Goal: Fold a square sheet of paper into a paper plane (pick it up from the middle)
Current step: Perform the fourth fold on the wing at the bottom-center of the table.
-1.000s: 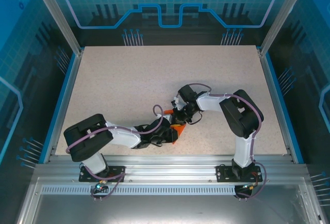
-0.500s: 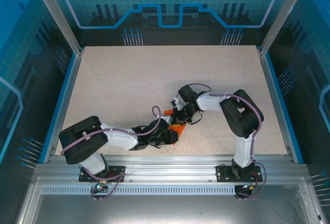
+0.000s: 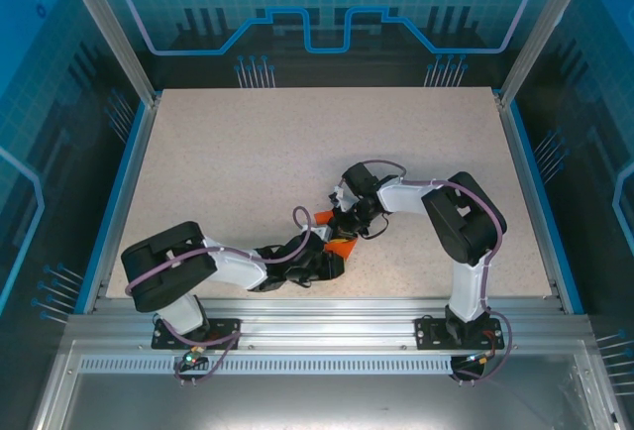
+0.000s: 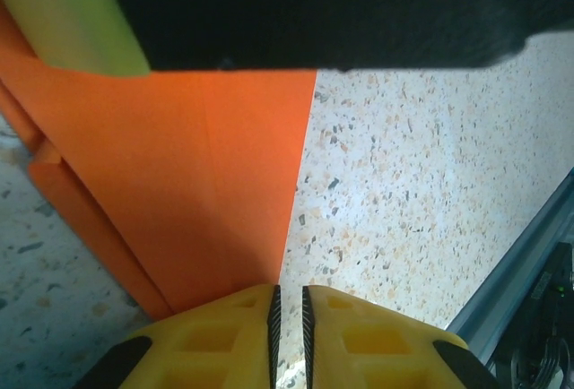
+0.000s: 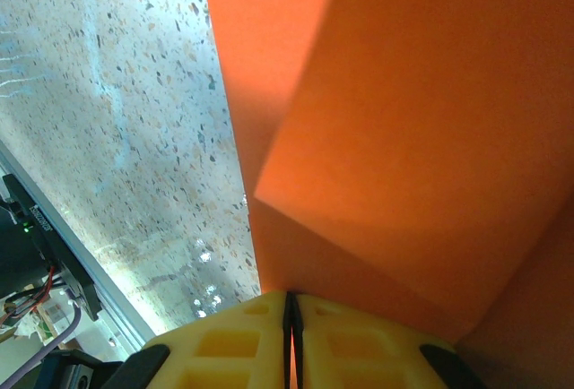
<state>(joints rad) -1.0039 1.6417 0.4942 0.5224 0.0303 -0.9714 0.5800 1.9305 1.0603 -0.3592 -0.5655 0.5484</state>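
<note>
**Jaws nose to nose**

The right jaws are clamped on the folded orange paper, its layers running into their seam. The left jaws stand nearly closed, a thin slit showing, the paper's edge meeting their tips. Pinched or not, can't tell. The paper lies on the speckled tabletop, centre, toward the near edge.

I see my left gripper with its jaws nearly together, only a thin slit between them. The creased paper lies on the table, its right edge running to the fingertips. A black housing crosses the top.
</note>
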